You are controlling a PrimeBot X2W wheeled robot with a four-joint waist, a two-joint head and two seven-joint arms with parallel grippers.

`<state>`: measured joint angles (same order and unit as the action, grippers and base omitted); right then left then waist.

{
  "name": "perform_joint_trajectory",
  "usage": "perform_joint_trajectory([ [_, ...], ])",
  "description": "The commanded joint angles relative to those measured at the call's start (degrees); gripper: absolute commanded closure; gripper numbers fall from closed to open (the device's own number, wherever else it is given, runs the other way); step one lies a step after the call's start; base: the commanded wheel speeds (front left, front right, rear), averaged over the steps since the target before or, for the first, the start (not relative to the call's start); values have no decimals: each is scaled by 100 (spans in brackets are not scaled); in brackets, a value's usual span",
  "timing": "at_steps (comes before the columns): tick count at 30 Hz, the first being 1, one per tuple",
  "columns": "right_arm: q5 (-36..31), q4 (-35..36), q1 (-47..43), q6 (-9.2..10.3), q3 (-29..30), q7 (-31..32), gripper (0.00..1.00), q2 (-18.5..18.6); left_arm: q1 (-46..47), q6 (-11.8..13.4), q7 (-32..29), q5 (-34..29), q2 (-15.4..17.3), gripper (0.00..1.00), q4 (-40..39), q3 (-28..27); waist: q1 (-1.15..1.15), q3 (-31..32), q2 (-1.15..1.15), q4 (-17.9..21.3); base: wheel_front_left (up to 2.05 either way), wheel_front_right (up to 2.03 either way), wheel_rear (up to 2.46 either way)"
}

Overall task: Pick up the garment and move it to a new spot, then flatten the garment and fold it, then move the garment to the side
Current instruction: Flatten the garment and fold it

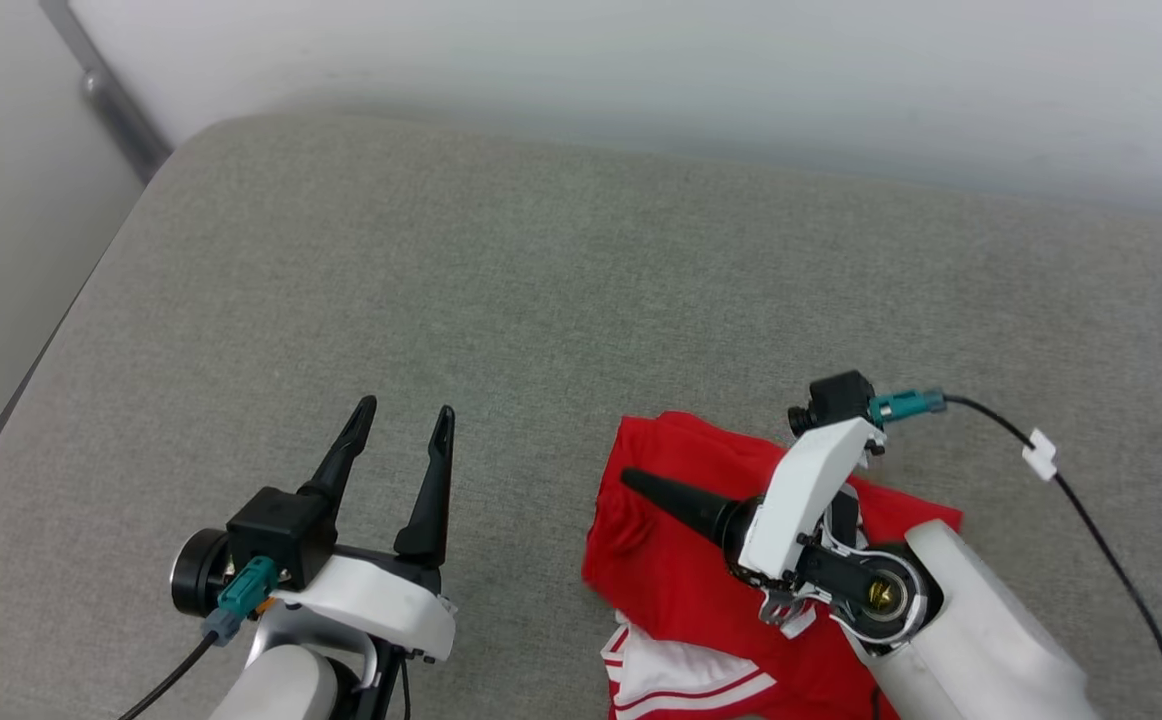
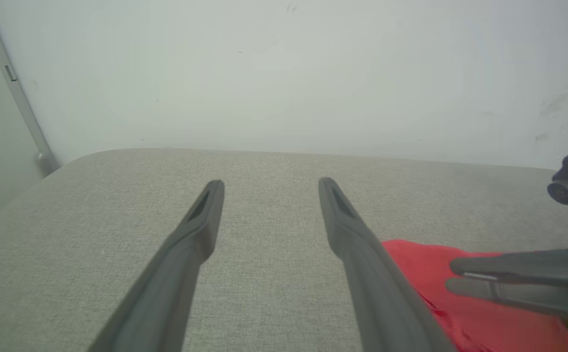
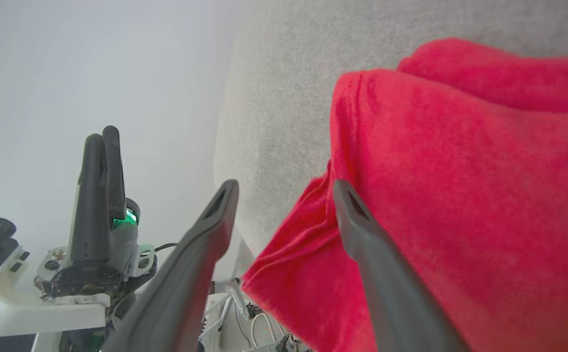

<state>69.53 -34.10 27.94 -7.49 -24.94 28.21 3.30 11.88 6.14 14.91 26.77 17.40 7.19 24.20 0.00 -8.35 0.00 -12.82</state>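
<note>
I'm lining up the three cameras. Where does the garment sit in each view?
Head view: garment just right of centre at the bottom, on the grey cushion.
Left wrist view: garment in the lower right corner, cushion to its left.
Right wrist view: garment across the right half, cushion above and left of it.
Shared landmark: the grey cushion under it.

We look across a broad cushion covered in grey woven cloth, its far left corner rounded. Behind it rises a plain white wall, faintly scuffed in places. A grey metal strip with a small knob runs down beside that corner. The light is soft and even.
</note>
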Motion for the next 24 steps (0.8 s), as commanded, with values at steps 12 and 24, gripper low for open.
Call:
perform_joint_trajectory([
  [12, -2808, 925, -267, 1, -277, -1536, 0, 1187, -387, 109, 27, -3, 52, 0, 18, -196, 0, 541, 0, 647, 0, 0, 0],
  [24, -5411, 2227, -1935, 1, 2388, -2519, 0, 920, -704, 315, 9, 109, 229, 0, -17, -425, 0, 806, 0, 1155, 0, 0, 0],
])
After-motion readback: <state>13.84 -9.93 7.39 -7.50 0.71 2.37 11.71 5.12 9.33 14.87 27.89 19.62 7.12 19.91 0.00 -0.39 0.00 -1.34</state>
